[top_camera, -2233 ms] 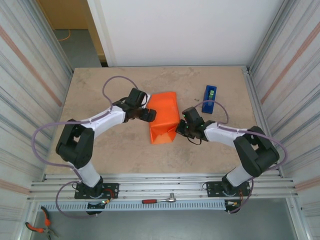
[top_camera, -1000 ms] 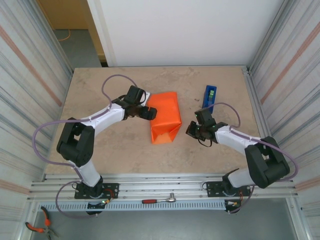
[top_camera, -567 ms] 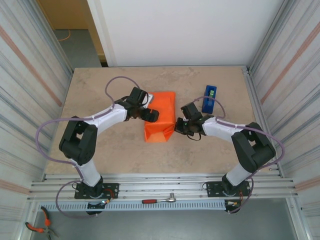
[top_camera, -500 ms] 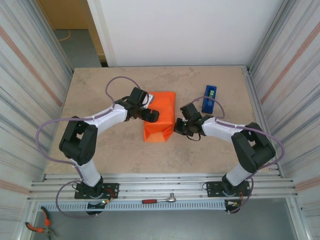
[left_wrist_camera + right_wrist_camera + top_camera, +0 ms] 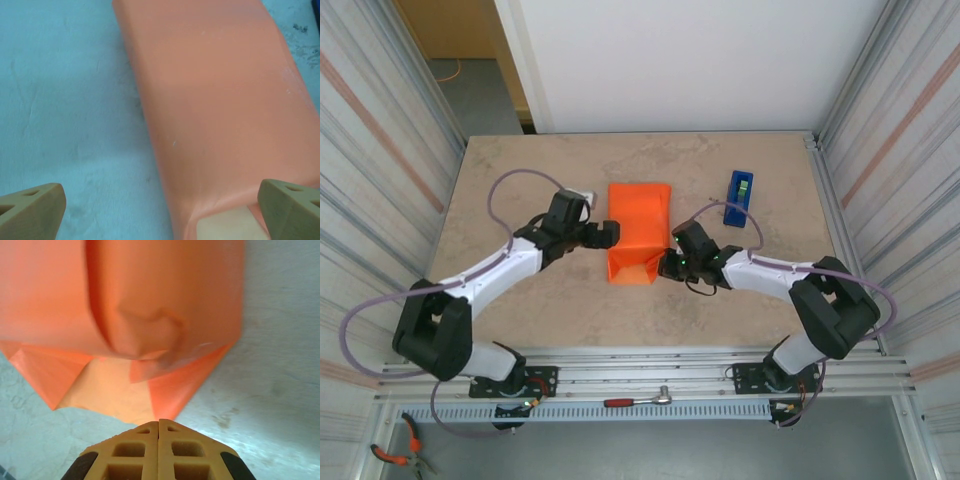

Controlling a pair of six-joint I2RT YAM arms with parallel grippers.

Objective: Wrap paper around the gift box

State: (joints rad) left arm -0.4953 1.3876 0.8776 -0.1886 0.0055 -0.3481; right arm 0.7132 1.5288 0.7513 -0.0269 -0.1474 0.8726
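Note:
The orange paper (image 5: 638, 230) lies folded around the gift box in the middle of the table, and the box itself is hidden inside. Its near end spreads into creased flaps (image 5: 185, 380). A pale patch (image 5: 225, 227) shows at the paper's lower edge in the left wrist view; I cannot tell whether it is the box. My left gripper (image 5: 604, 235) is open at the bundle's left side, its fingertips (image 5: 35, 205) far apart with the paper (image 5: 215, 100) between and beyond them. My right gripper (image 5: 159, 423) is nearly shut, its tip most likely pinching the near right flap (image 5: 653, 266).
A blue tape dispenser (image 5: 739, 197) stands at the back right, just beyond the right arm's cable. A ratchet (image 5: 640, 401) and pliers (image 5: 395, 455) lie off the table by the rail in front. Corrugated walls close both sides.
My left gripper has come off the paper, drawn back to the left and opened wider. The bundle has turned straighter. My right gripper has stayed at the near right flap.

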